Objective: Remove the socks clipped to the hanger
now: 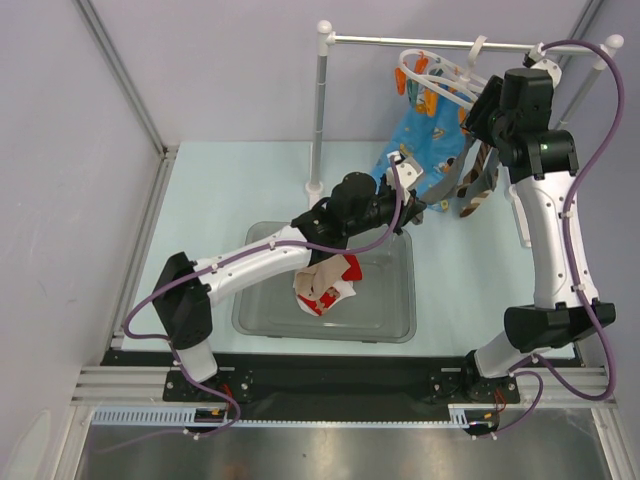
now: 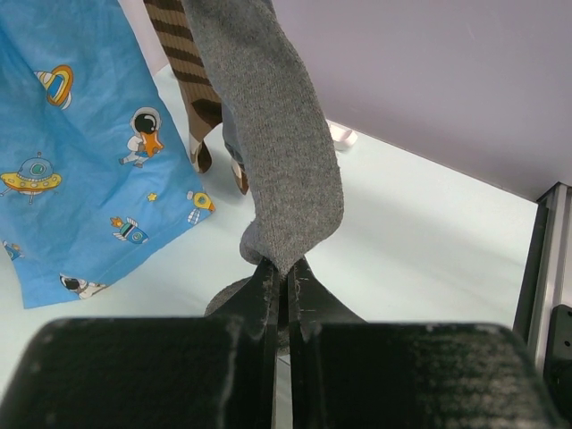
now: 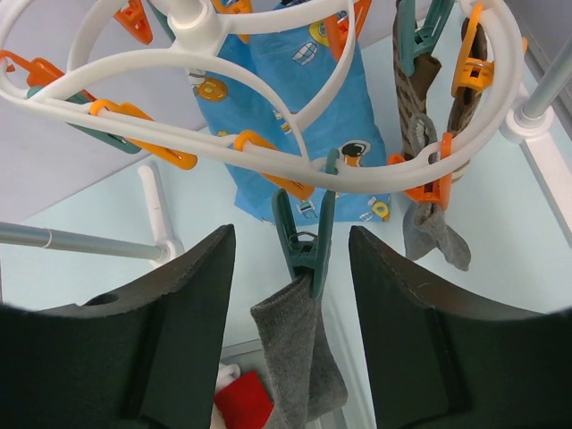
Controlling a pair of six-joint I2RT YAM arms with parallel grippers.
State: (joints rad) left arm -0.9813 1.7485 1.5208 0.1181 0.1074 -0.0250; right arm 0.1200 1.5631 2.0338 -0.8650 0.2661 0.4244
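Observation:
The white oval hanger (image 3: 295,174) hangs on the rail (image 1: 440,43) with orange and green pegs. A grey sock (image 2: 268,116) hangs from a green peg (image 3: 308,241). My left gripper (image 2: 286,268) is shut on this sock's lower tip; in the top view the gripper (image 1: 413,208) is below the hanger. My right gripper (image 3: 290,234) is open, with one finger on each side of the green peg and not touching it. A blue cartoon cloth (image 2: 80,161), brown striped socks (image 3: 416,98) and another grey sock (image 3: 435,237) stay clipped.
A grey tray (image 1: 390,320) under my left arm holds white-and-red socks (image 1: 325,285). The stand's white post (image 1: 318,110) rises left of the hanger. A metal frame rail (image 2: 545,259) runs along the table edge.

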